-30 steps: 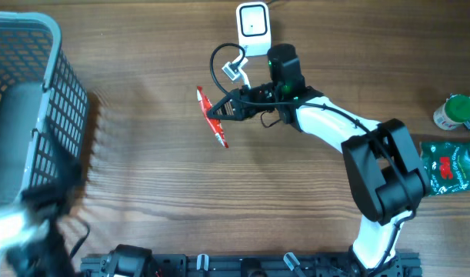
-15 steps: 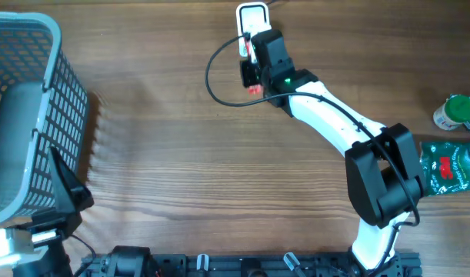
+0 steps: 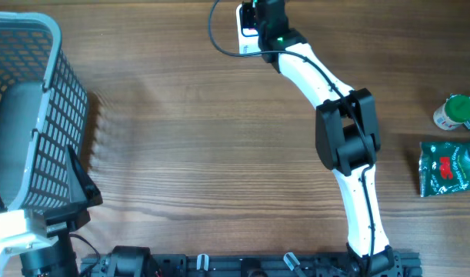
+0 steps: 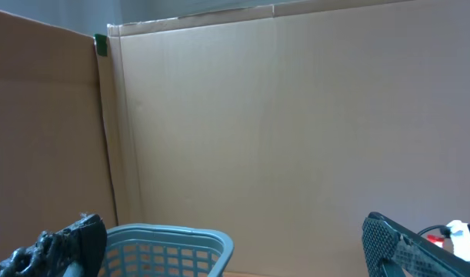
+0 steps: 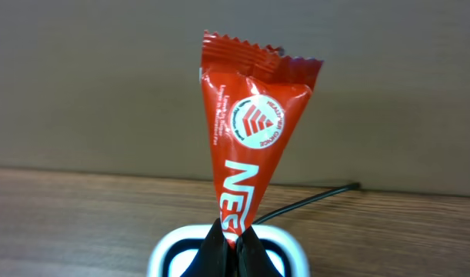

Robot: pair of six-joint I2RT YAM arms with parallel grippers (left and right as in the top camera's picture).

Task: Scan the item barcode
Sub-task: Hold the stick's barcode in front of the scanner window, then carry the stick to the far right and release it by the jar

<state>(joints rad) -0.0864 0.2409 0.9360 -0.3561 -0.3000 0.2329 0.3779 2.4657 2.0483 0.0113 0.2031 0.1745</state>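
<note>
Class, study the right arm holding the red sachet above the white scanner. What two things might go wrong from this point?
1. The right gripper pinches the red sachet only by its narrow lower tip, so the packet may slip out or flop over.
2. No barcode shows on the visible face, and the sachet stands upright above the white scanner. The code may not face the scanner, so the scan may fail.

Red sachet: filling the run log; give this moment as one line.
right fingers: shut on red sachet | red sachet: held at white scanner | left fingers: open, empty, by basket
</note>
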